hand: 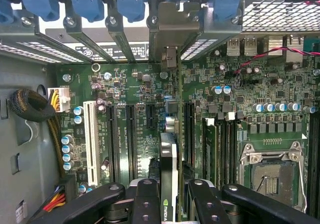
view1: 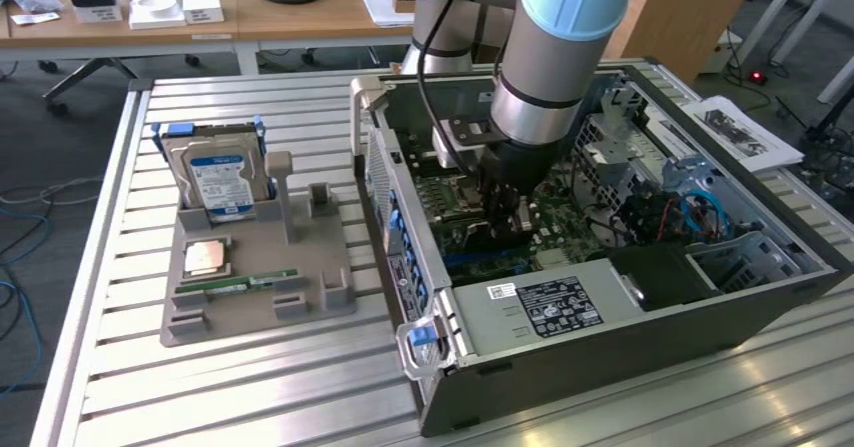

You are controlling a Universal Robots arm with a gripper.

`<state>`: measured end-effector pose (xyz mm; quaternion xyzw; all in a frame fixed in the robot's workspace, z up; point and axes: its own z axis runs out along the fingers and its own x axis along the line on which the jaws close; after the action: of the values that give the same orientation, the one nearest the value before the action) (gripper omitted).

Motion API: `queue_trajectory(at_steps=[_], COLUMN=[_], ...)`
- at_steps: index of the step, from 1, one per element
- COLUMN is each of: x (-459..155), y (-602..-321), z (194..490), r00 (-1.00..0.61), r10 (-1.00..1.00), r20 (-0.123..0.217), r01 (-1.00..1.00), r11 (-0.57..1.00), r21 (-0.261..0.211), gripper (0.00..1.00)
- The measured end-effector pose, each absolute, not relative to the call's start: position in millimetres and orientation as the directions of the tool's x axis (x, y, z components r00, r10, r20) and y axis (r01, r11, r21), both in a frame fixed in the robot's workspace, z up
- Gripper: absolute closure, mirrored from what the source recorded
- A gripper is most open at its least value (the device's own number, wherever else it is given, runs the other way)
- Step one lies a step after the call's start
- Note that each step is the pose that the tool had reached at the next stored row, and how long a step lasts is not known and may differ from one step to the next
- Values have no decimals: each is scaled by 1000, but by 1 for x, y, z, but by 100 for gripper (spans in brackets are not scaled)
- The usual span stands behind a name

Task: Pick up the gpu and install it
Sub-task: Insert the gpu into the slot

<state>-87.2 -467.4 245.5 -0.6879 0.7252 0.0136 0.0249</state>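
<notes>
My gripper point(hand: 172, 204) is down inside the open computer case point(view1: 587, 307), opening around the gpu point(hand: 170, 154). The card stands on edge between my two black fingers point(hand: 146, 199), a green logo on its near end. It runs along the green motherboard point(hand: 135, 84) beside a long black slot point(hand: 189, 134). Its silver end bracket point(hand: 170, 29) reaches the rear slot openings under the blue latches point(hand: 85, 2). I cannot tell if its edge sits in the slot. In the exterior view the gripper point(view1: 505, 222) hangs low over the board, with the dark gpu point(view1: 505, 237) below it.
On the slatted table at the exterior view's left, a grey fixture tray point(view1: 254, 297) holds a silver hard drive point(view1: 220, 177), a copper-coloured chip point(view1: 207, 257) and a green memory stick point(view1: 240, 283). Cable bundles point(hand: 30, 109), a white slot point(hand: 91, 139) and the processor socket point(hand: 272, 176) surround the card.
</notes>
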Motion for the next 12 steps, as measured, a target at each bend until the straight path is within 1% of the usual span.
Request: queue_trajectory(at_steps=[12], x=[-87], y=[-467], z=[245], r00=[-52], r10=[-997], r20=[-55], r01=[-998], r11=[53], r21=[-14], gripper=[73])
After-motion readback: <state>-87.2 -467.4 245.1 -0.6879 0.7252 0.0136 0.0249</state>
